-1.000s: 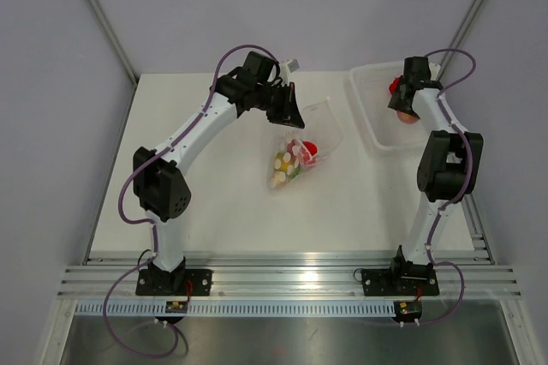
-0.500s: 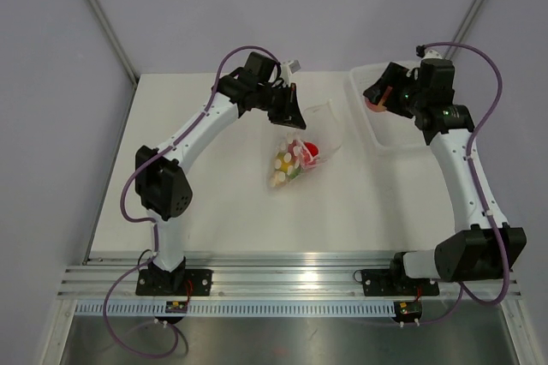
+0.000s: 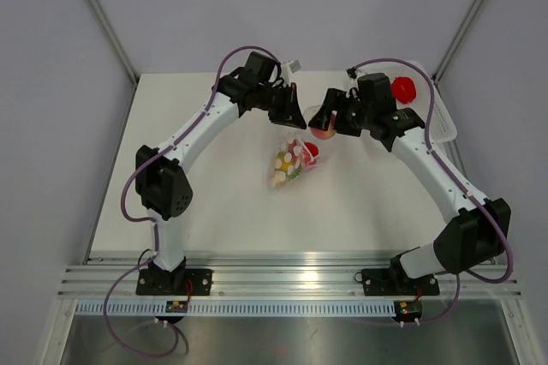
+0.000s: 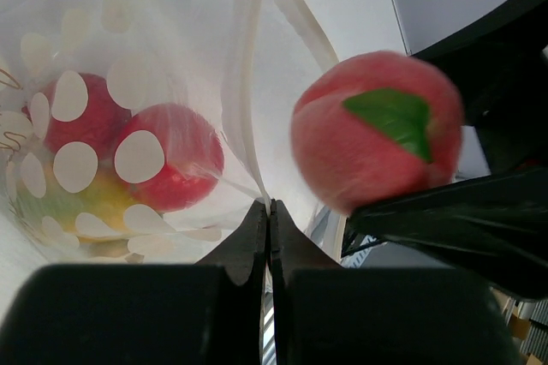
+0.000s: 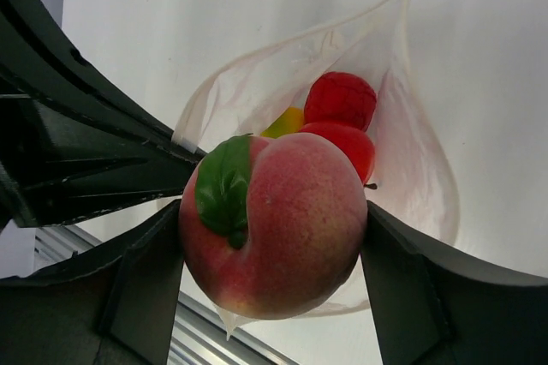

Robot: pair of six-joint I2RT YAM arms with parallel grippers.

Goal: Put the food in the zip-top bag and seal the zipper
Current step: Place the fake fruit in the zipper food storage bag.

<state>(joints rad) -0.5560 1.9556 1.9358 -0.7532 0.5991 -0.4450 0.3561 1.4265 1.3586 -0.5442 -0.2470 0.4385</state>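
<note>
The zip-top bag [image 3: 295, 155] lies mid-table with its mouth lifted; it holds two red fruits [image 4: 171, 159] and a yellow-green one [image 4: 94, 202]. My left gripper [image 3: 291, 114] is shut on the bag's mouth edge, pinching the zipper strip [image 4: 248, 82] between its tips [image 4: 270, 206]. My right gripper [image 3: 325, 125] is shut on a pink-red peach with a green leaf [image 5: 282, 228] and holds it just above the open mouth [image 5: 419, 159]. The peach also shows in the left wrist view [image 4: 372, 138]. Another red fruit [image 3: 402, 88] lies in the tray.
A white plastic tray [image 3: 441, 125] stands at the back right, partly hidden by my right arm. The left gripper's black fingers [image 5: 86, 151] sit close beside the peach. Grey walls stand behind the table.
My right arm has swung left from the tray, carrying the peach to the bag's mouth. The left gripper has stayed on the bag edge.
</note>
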